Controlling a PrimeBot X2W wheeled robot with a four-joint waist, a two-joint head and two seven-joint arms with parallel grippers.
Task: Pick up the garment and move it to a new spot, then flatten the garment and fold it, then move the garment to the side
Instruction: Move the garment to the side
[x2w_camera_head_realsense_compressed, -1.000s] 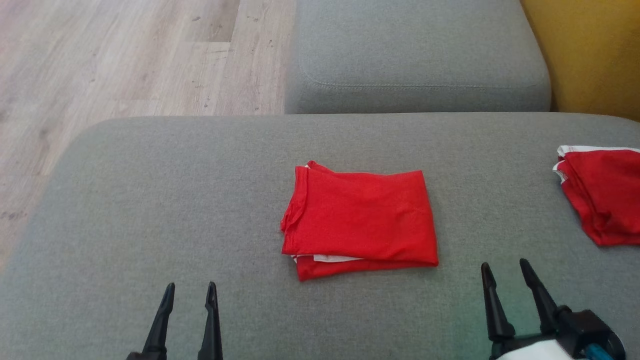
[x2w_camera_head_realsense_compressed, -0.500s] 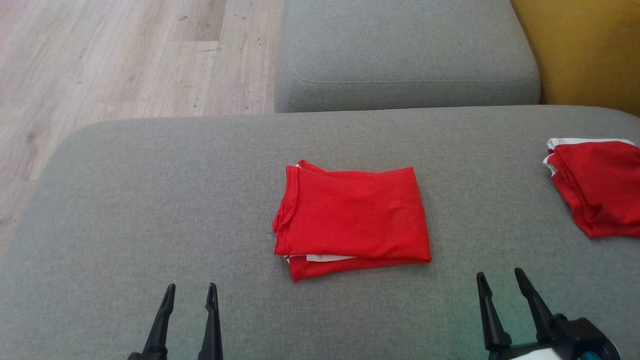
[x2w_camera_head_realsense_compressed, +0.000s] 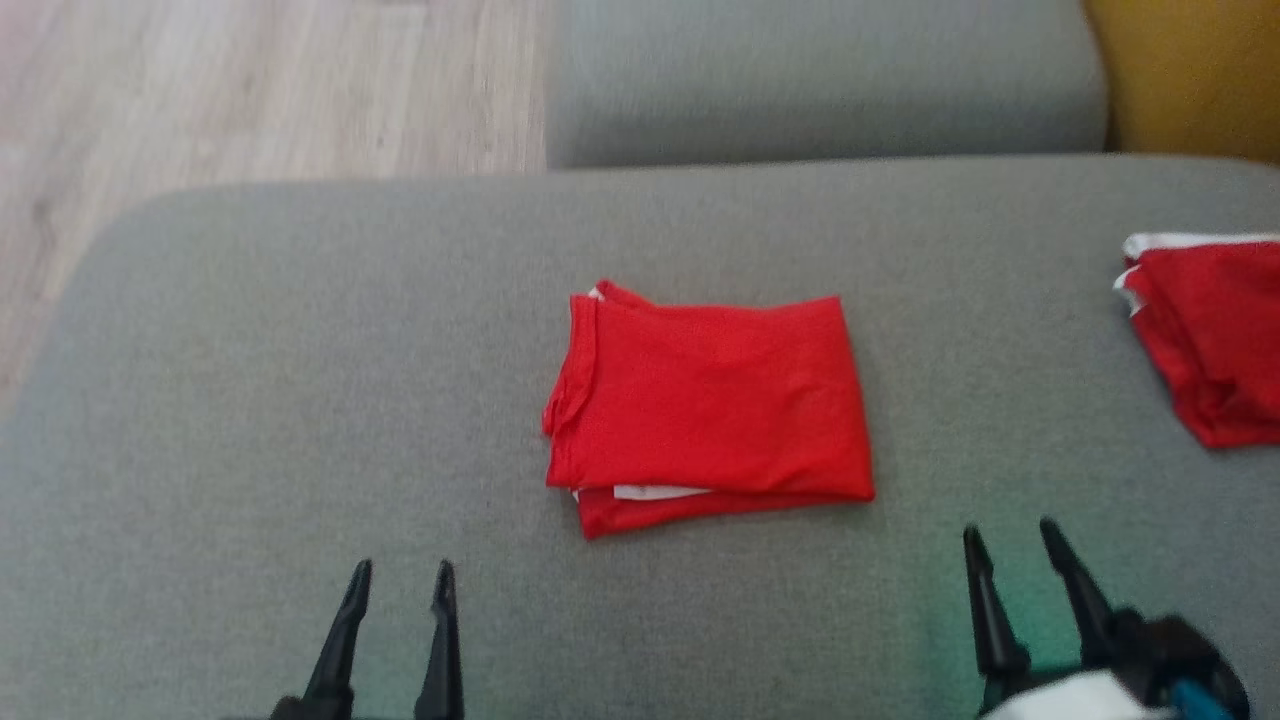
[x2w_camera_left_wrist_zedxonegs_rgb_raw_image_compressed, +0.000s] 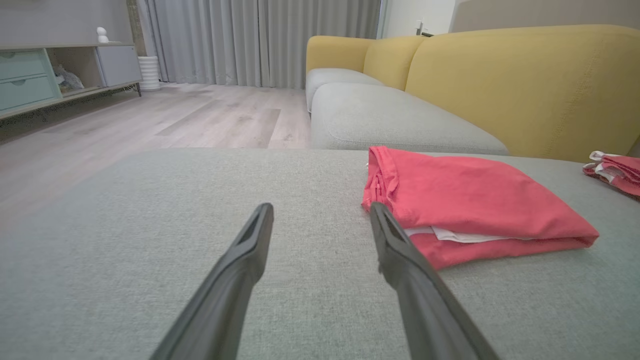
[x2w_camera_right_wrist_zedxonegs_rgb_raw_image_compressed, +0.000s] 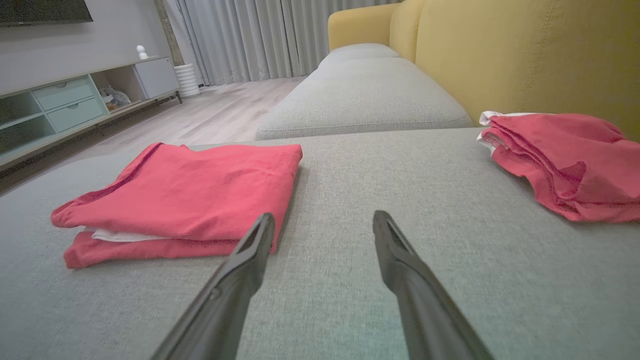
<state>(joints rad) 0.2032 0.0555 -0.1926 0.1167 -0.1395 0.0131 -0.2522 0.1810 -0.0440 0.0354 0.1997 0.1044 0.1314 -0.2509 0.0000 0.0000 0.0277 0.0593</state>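
The left hand (x2w_camera_left_wrist_zedxonegs_rgb_raw_image_compressed: 321, 207) hangs open beside the garment (x2w_camera_left_wrist_zedxonegs_rgb_raw_image_compressed: 465, 200), apparently not touching.

Red garment (x2w_camera_head_realsense_compressed: 710, 395) with white trim, grey cushion (x2w_camera_head_realsense_compressed: 250, 400), yellow sofa back (x2w_camera_left_wrist_zedxonegs_rgb_raw_image_compressed: 525, 85).

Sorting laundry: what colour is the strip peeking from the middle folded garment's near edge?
White strip in the middle garment; left wrist view best.

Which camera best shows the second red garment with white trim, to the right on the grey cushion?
The right wrist view: the rumpled red garment with white trim lies close, almost whole, creases clear. The head view blurs it and cuts it at the frame edge; the left wrist view catches a small corner.
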